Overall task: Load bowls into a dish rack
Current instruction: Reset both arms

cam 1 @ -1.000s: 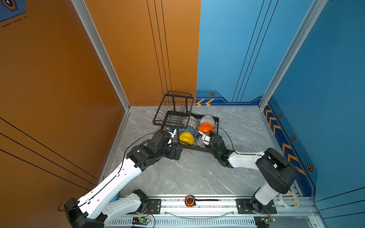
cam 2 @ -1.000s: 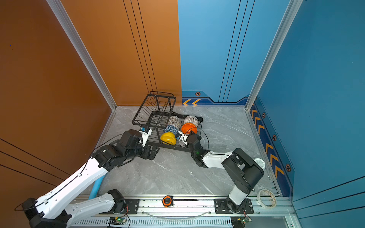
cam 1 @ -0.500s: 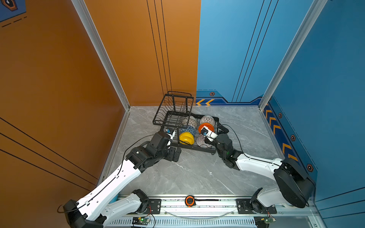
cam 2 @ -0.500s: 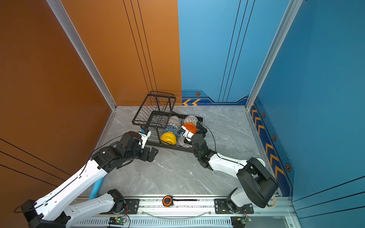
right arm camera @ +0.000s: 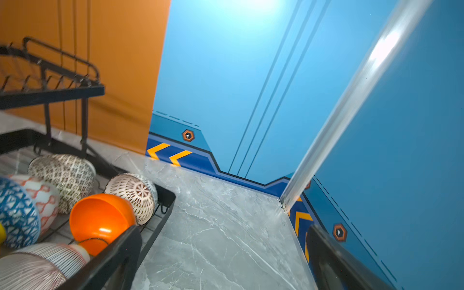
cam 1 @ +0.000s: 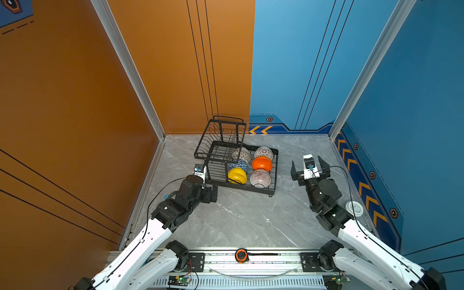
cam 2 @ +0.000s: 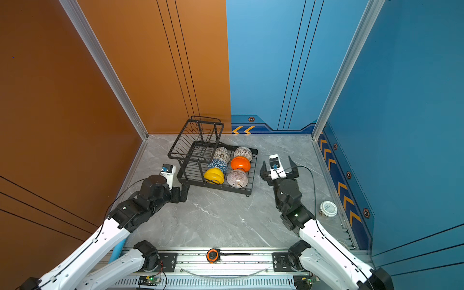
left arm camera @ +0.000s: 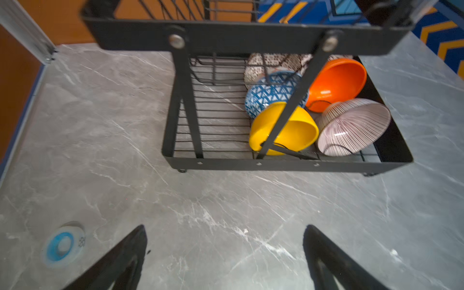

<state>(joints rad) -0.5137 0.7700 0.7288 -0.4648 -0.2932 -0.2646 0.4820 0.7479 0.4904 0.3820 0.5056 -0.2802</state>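
My two arms move wide-jawed and empty: right gripper (cam 1: 306, 160) clear of the dish rack's (cam 1: 276, 163) side rim, left gripper (left arm camera: 224, 233) before its near edge, open tabletop (cam 1: 238, 221) between.

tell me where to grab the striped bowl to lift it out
Pinch the upper rim of the striped bowl, probably from above with the right gripper, one finger inside, one outside. It stands tilted on edge in the near corner of the dish rack, mouth towards the arms, so that rim is bare; the yellow bowl and orange bowl crowd its other sides.
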